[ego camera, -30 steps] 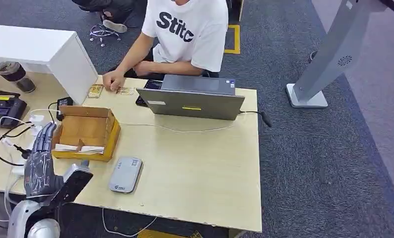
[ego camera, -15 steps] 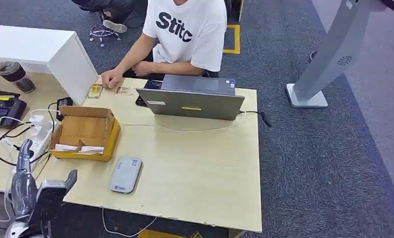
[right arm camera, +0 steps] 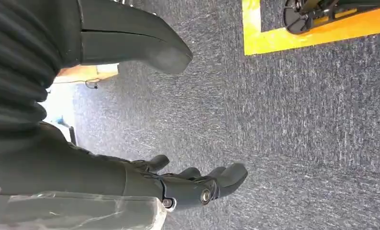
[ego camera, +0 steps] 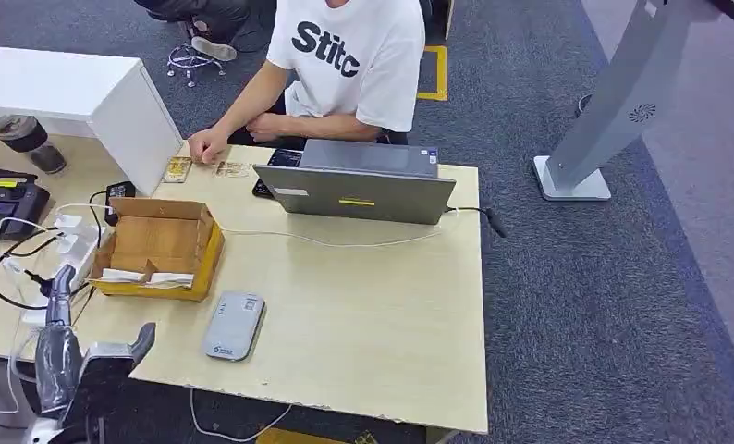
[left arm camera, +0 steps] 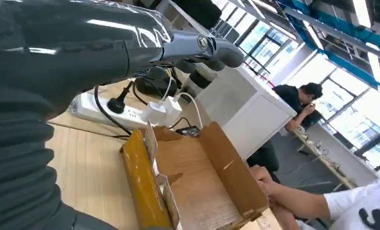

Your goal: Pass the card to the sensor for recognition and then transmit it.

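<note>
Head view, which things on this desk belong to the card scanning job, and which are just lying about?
For the job: grey sensor, cardboard box with white cards in its front, left hand, empty.
Lying about: laptop, power strip, lidded cup, black desk terminal.

left robot hand [ego camera: 63, 356]: raised, fingers apart, empty | right robot hand [right arm camera: 188, 184]: hanging, fingers loosely spread, empty
</note>
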